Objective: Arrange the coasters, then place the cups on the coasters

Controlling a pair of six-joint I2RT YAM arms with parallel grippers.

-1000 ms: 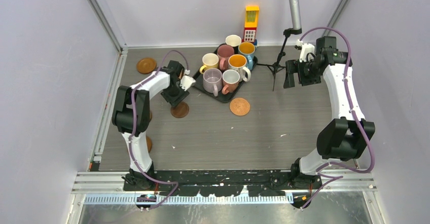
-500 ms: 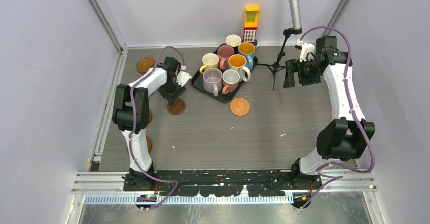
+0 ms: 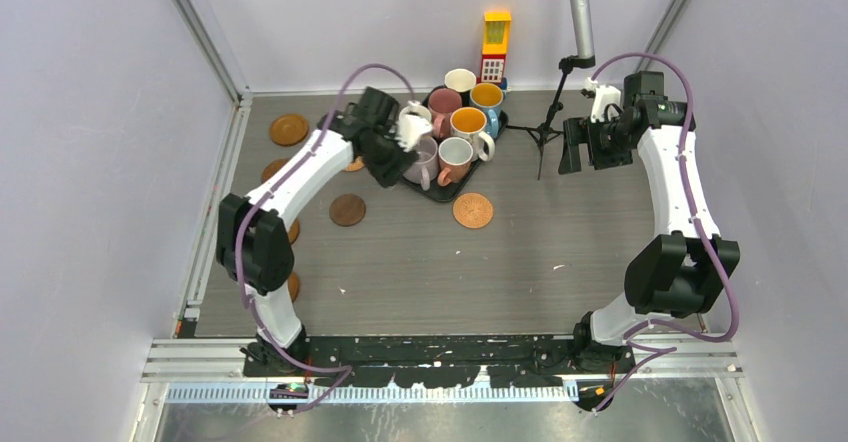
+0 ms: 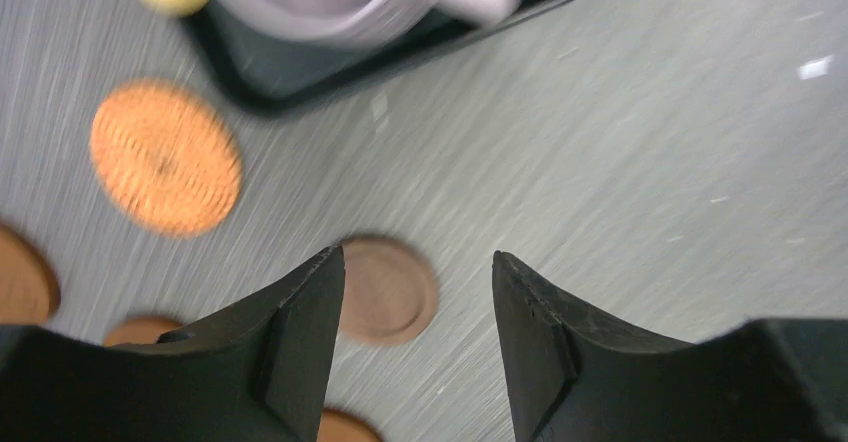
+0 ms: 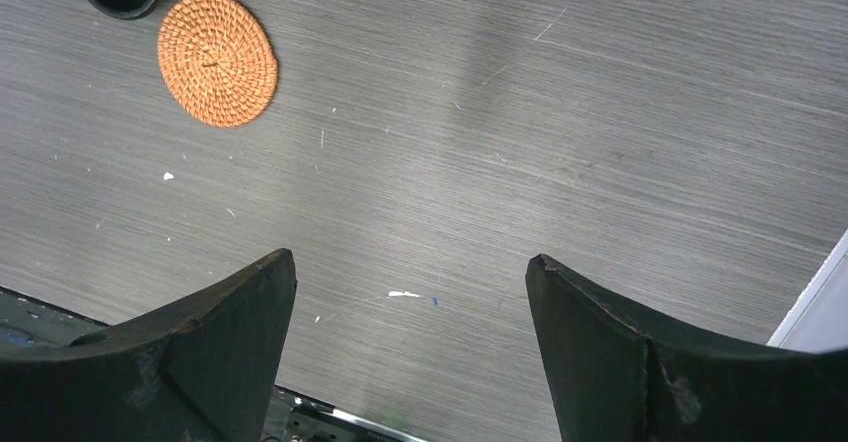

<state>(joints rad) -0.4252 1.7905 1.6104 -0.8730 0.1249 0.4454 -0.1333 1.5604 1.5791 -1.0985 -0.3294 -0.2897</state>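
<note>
Coasters (image 3: pixel 288 129) are scattered left of the black tray (image 3: pixel 441 194), 1 dark brown coaster (image 3: pixel 348 210) having been released by the left gripper (image 4: pixel 416 257), now half-open, empty and swung toward the lilac mug (image 3: pixel 424 162); the right gripper (image 5: pixel 410 262) is held wide open.

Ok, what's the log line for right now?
left end effector: open, empty, near tray | right end effector: open, empty | cups: in tray

Mugs (image 3: pixel 456 153) stand clustered on the tray (image 3: pixel 441 194); round brown coasters (image 3: pixel 472 210) lie flat, scattered
</note>
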